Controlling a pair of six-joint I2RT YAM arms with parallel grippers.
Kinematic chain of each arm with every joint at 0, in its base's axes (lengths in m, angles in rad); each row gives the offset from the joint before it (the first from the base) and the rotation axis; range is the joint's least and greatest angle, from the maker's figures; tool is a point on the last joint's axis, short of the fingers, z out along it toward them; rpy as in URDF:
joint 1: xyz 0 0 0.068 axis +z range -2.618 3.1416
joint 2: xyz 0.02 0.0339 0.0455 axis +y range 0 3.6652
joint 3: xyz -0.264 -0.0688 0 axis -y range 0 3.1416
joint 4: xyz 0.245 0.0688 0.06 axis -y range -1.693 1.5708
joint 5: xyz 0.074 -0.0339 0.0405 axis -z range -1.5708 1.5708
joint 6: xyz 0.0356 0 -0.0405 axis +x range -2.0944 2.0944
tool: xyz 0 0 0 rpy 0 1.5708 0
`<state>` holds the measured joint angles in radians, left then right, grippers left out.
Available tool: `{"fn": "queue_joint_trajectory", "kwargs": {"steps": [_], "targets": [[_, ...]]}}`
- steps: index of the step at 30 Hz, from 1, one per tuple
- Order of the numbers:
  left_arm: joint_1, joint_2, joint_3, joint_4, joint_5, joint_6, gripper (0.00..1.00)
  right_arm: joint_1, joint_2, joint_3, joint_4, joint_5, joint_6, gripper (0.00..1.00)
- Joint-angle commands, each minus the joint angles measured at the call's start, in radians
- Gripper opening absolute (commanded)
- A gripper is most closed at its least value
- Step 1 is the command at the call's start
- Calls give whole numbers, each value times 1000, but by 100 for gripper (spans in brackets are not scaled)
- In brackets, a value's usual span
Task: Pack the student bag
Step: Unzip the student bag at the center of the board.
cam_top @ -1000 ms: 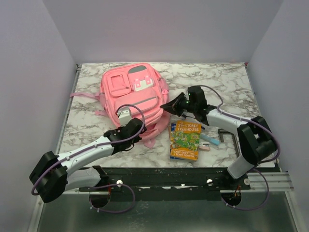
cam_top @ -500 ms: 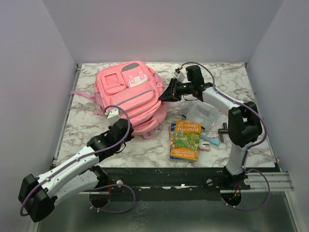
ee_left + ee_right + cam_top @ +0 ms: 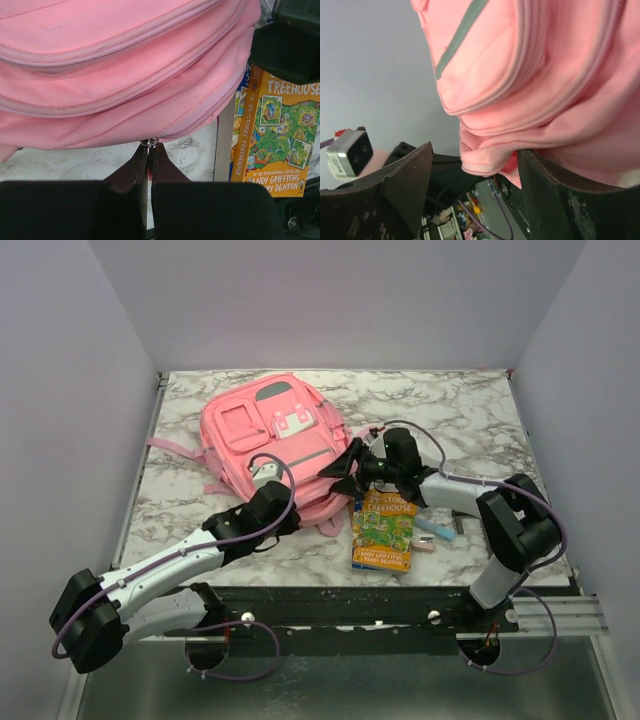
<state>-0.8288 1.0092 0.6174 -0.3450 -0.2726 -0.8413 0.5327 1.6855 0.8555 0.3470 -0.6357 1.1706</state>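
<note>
The task is at an early stage. The student bag [image 3: 270, 435], a large soft pink fabric backpack with grey-trimmed front pockets, looks zipped shut wherever its seams show in the left wrist view. Nothing can be seen packed inside it. The yellow-and-green paperback book [image 3: 383, 530] lies flat on the white-and-grey marbled table [image 3: 470, 410], just beside the bag at its 4 o'clock. So, as I judge it, opening the bag and loading it are both left to do.

Seen from above, the bag lies a little left of the table's middle, toward 11 o'clock from the centre, with its pocketed front facing up. Its long axis runs roughly from 11 o'clock to 5 o'clock. The smaller pockets and white patch sit at the far end and the wide grey-trimmed pocket at the near end. Which end is the bag's top I cannot tell for sure.

The left gripper [image 3: 149, 150] is at the bag's near edge, its fingers pressed together and pinching the small metal zip pull [image 3: 149, 143]. The right gripper [image 3: 476, 152] is at the bag's 4 o'clock corner. Its fingers are spread, with a fold of pink fabric hanging between them, not clamped.
</note>
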Motion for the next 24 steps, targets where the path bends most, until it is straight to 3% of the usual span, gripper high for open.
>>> {"fn": "queue_joint_trajectory", "kwargs": {"steps": [1,11,18,24], "targets": [[-30,4,33,100,59,-11,0,63,42,22,212,61,180,70],[-59,20,53,102,44,30,0,159,71,92,-55,265,235,74],[-63,49,80,95,49,43,0,182,5,-8,-73,332,345,72],[-66,66,93,98,46,47,0,197,-6,-40,-66,343,340,71]]}}
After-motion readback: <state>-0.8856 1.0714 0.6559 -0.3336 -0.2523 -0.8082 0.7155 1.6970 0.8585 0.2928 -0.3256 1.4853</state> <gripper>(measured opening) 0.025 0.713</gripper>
